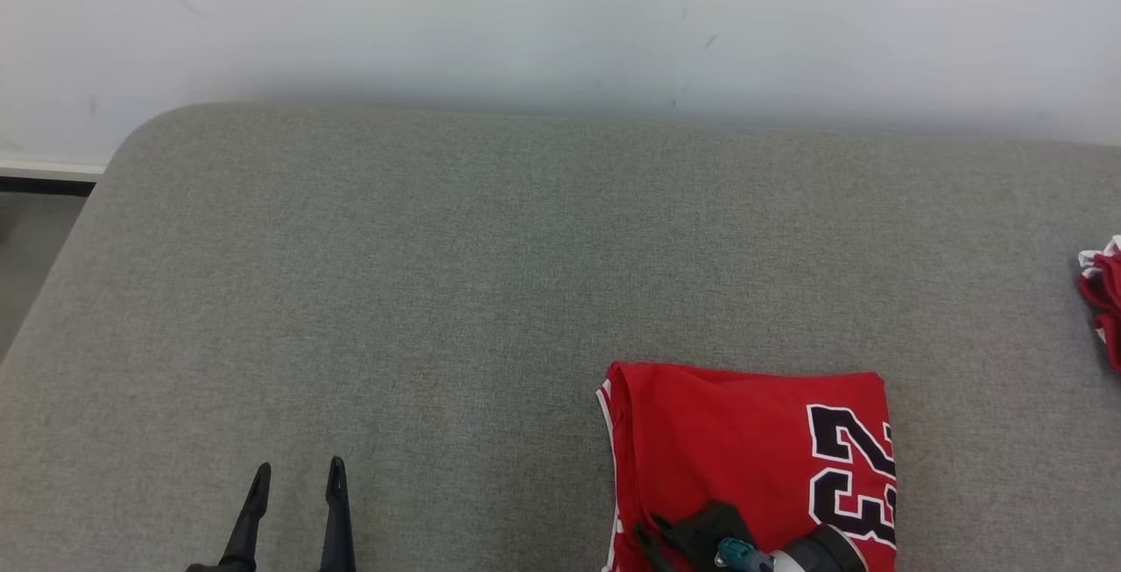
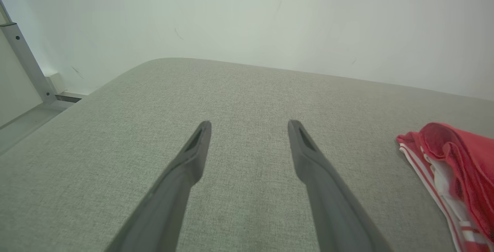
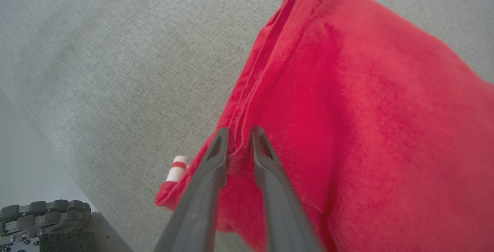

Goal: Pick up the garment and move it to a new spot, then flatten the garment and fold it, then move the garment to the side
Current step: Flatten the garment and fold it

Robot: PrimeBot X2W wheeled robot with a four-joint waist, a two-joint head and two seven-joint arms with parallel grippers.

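As the red garment [image 1: 744, 441], numbered 23, lies folded in a tidy rectangle on the grey cushion [image 1: 394, 274] at the robot's near right, the right gripper [image 3: 240, 136] sets its fingers at the bundle's left edge, jaws narrow with a ridge of cloth pinched between them. The left gripper [image 2: 249, 128] hovers over bare cushion well apart from the cloth, jaws wide and holding nothing. Flattening looks complete, but the fold is still being adjusted; what comes after is the final step, carrying the bundle to the side. Another red piece of clothing [image 1: 1105, 292] lies far off to the right on the cushion.
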